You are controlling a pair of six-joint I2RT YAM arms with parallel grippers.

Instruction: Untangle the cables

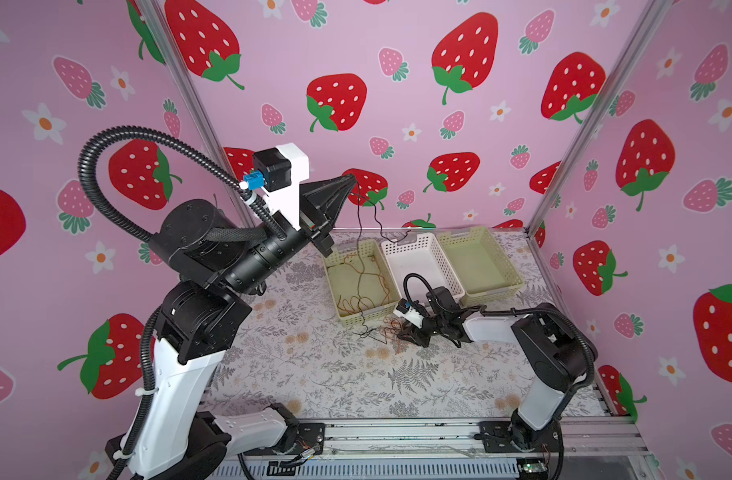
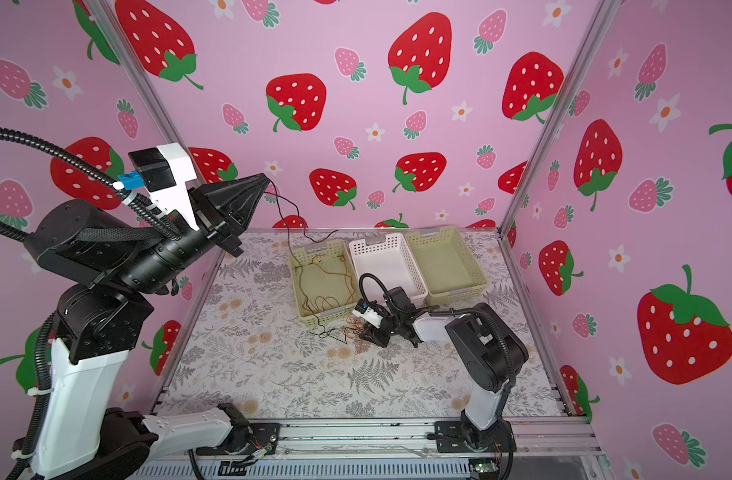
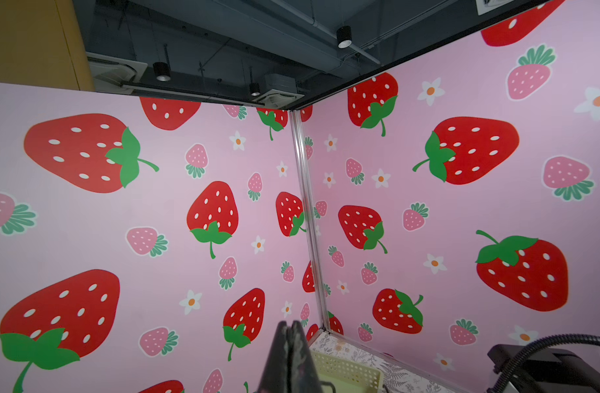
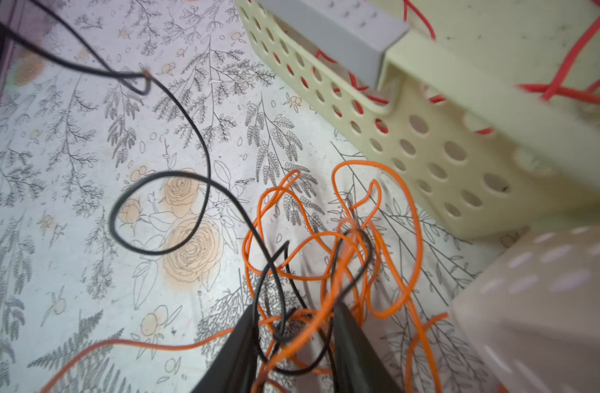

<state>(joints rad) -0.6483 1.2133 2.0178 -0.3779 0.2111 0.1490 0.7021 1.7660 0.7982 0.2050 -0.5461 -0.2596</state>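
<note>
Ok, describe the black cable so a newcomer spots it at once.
High on the left, the left hand is shut before the strawberry wall. The black cable hangs from it down to the tangle beside the pale green basket. Its neighbours there are orange cables.

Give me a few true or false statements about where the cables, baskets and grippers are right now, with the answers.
1. The left gripper is raised high, shut on the black cable. True.
2. The white basket stands at one end of the row. False: it stands between the left yellow-green basket and the right yellow-green basket.
3. The right gripper has its jaws apart, with orange cable and black loops between them. True.
4. Every cable lies inside a basket. False: an orange and black tangle lies on the table.
</note>
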